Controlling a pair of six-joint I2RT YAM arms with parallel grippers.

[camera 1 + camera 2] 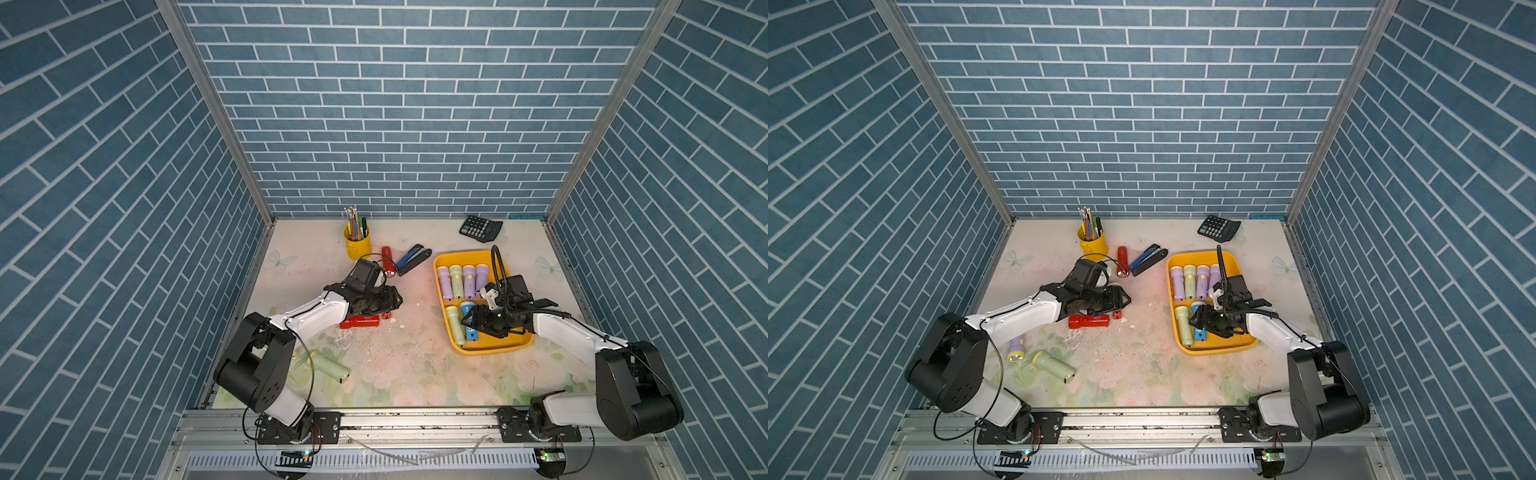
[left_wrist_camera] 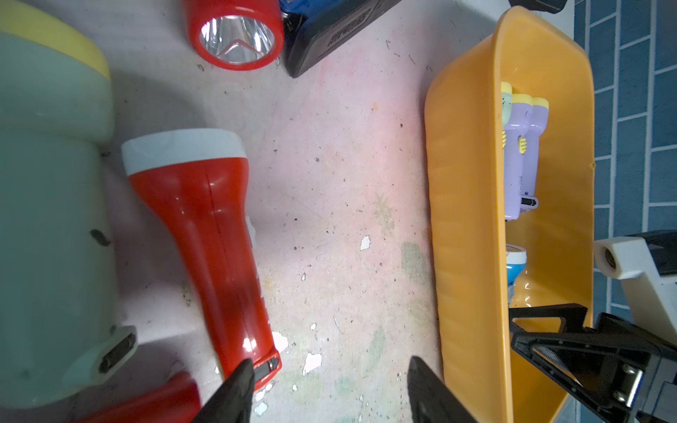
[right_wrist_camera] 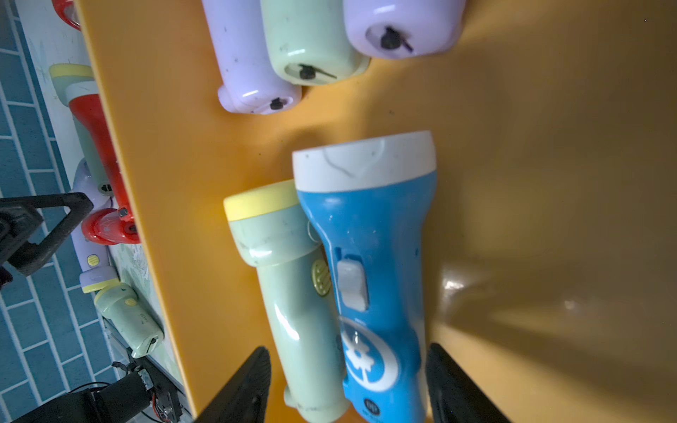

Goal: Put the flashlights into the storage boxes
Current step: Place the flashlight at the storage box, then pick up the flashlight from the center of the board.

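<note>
Floral table point(image 1: 395, 365): blue flashlight point(image 3: 370, 256) in yellow tray point(image 3: 549, 183), right tool point(image 3: 348, 348) parted.

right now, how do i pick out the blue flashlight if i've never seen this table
Find the yellow tray on the right half of the table. Four flashlights lie in its far row, two in its near row. The blue flashlight is in the near row beside a pale green one: the only blue one, with a white head.

- A white round emblem sits on the blue flashlight point(image 3: 370, 256), with no legible words.
- White lettering on the stapler point(image 2: 340, 31) is blurred beyond reading.
- The key markings on the calculator point(image 1: 481, 228) are too small to read.
</note>
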